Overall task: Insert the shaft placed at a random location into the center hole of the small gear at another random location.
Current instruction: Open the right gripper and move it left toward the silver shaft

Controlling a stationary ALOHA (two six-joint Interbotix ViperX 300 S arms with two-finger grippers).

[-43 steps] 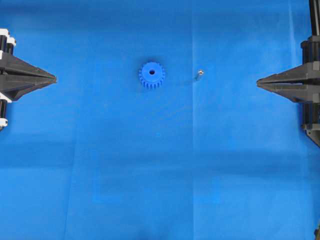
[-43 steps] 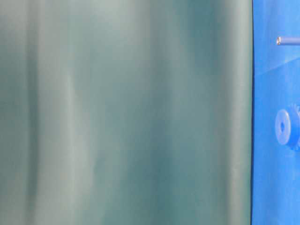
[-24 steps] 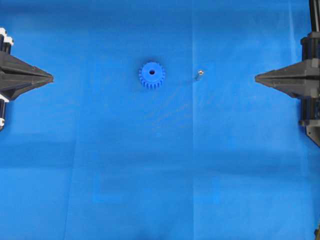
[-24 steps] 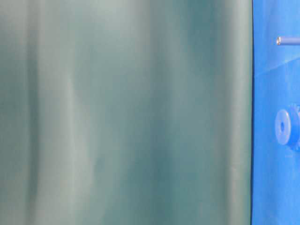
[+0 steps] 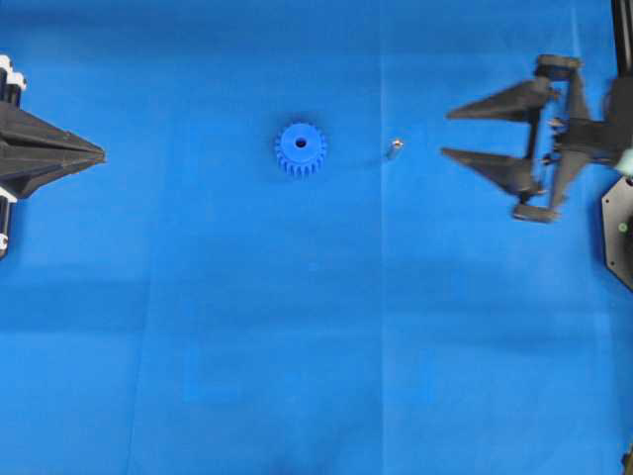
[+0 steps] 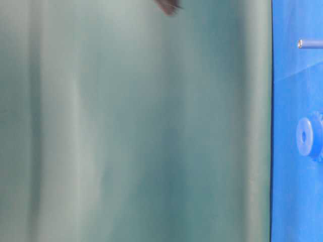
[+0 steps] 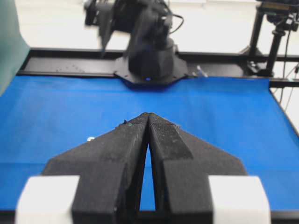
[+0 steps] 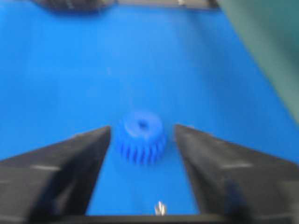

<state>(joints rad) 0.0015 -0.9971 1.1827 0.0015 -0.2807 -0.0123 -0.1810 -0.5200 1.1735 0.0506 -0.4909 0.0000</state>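
No writing or brand mark can be read on anything here. The right pincer (image 5: 445,134), shut and back at the right edge half a second ago, now reaches toward the middle with jaws spread wide, holding nothing. The left pincer (image 5: 102,154) stays closed and empty at the left edge. On the blue table (image 5: 297,327) the shaft (image 5: 394,148) stands unmoved just right of the small gear (image 5: 301,148), whose center hole (image 5: 301,143) faces up

Bare cloth (image 5: 297,327) round shaft (image 5: 394,148); gear (image 5: 301,148) prob. well apart.
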